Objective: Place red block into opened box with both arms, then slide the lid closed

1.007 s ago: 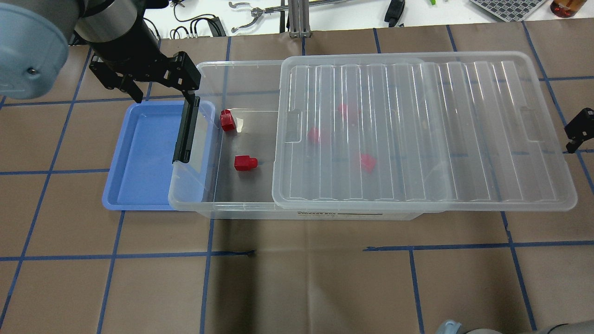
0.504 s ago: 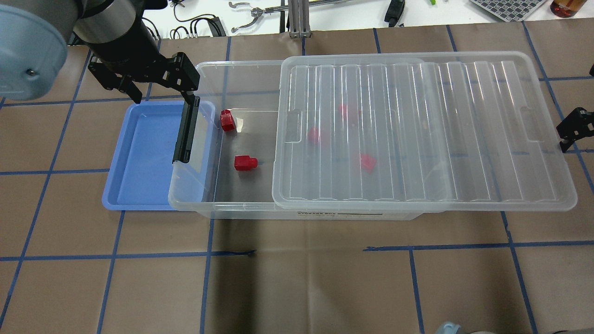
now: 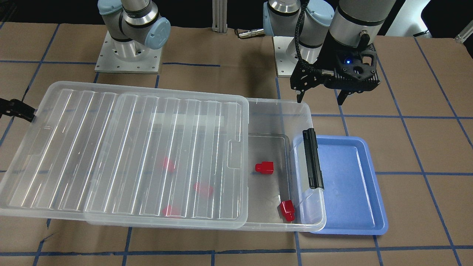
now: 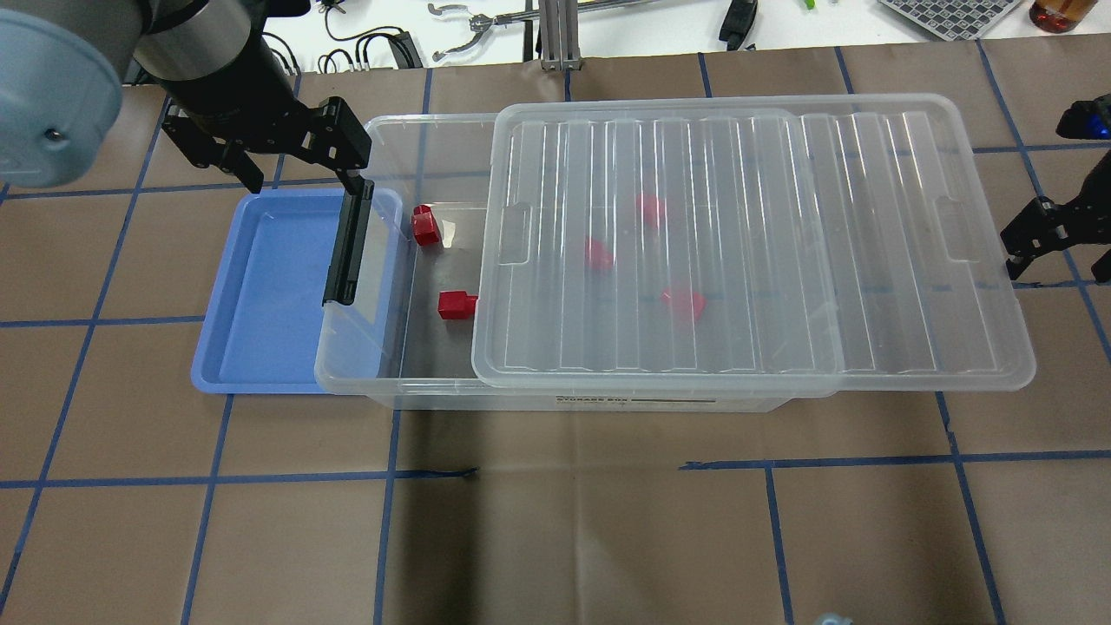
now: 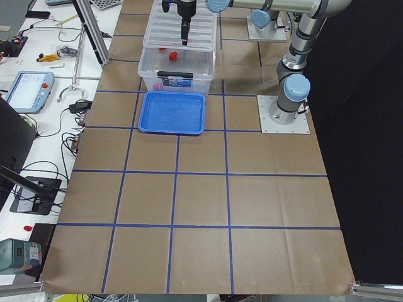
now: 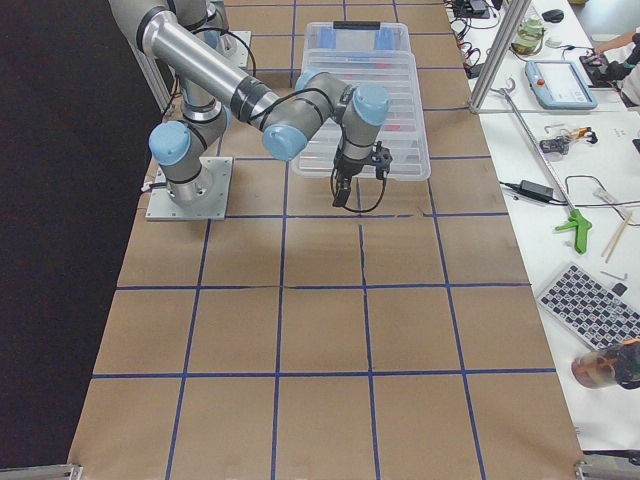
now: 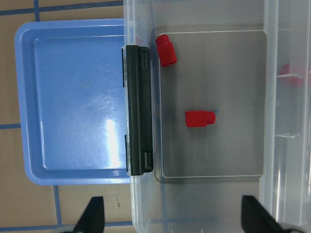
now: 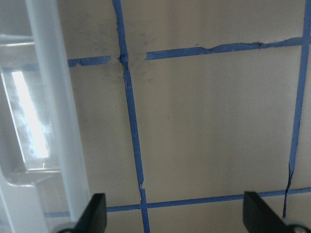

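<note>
The large flat translucent ribbed plastic lid (image 4: 755,243) lies on the large shallow clear plastic box (image 4: 343,382), long axes aligned, shifted toward the right gripper (image 4: 1057,259) so one short end overhangs there. The left gripper (image 4: 304,174) hangs spread wide, holding nothing, above the box's black latch bar (image 4: 347,252), with the blue plastic tray (image 4: 260,347) below and to one side of it. Inward from it, two small bright red plastic blocks (image 4: 456,304) lie in the uncovered strip; three more show dimly under the lid. The right gripper, also wide open and holding nothing, sits at the overhanging end, one finger (image 8: 96,211) just beside or against the rim; contact is unclear. It is the nearer arm, so the closing push likely runs from it lengthwise toward the left gripper.
</note>
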Tool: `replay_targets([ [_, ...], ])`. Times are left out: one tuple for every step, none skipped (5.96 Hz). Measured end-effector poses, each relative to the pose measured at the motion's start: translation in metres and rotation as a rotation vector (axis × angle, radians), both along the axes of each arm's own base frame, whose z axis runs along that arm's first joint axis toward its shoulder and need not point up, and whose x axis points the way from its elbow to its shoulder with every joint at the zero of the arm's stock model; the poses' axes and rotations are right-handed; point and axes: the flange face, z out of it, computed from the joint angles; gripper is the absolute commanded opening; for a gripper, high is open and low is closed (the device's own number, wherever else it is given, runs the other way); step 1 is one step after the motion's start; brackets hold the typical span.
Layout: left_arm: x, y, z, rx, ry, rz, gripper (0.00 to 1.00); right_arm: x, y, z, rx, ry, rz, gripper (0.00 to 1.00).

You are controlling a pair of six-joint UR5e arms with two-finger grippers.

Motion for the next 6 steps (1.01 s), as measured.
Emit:
replay_targets([
  [0.000,0.000,0.000,0.000,0.000,0.000,0.98,0.005,-0.001,0.001,-0.002,-0.001,0.008,1.00],
  [0.000,0.000,0.000,-0.001,0.000,0.001,0.98,0.012,-0.003,0.001,-0.003,-0.002,0.021,1.00],
  [0.001,0.000,0.000,-0.001,0.000,0.001,0.98,0.022,-0.006,0.001,-0.003,-0.002,0.042,1.00],
  [0.001,0.000,0.000,-0.001,0.000,0.001,0.98,0.033,-0.008,0.001,-0.003,-0.002,0.062,1.00],
  [0.001,0.000,0.000,-0.001,0.000,0.002,0.98,0.038,-0.009,0.001,-0.003,-0.003,0.072,1.00],
  [0.001,0.000,0.000,0.000,0.000,0.002,0.98,0.041,-0.010,0.001,-0.008,-0.014,0.074,1.00],
])
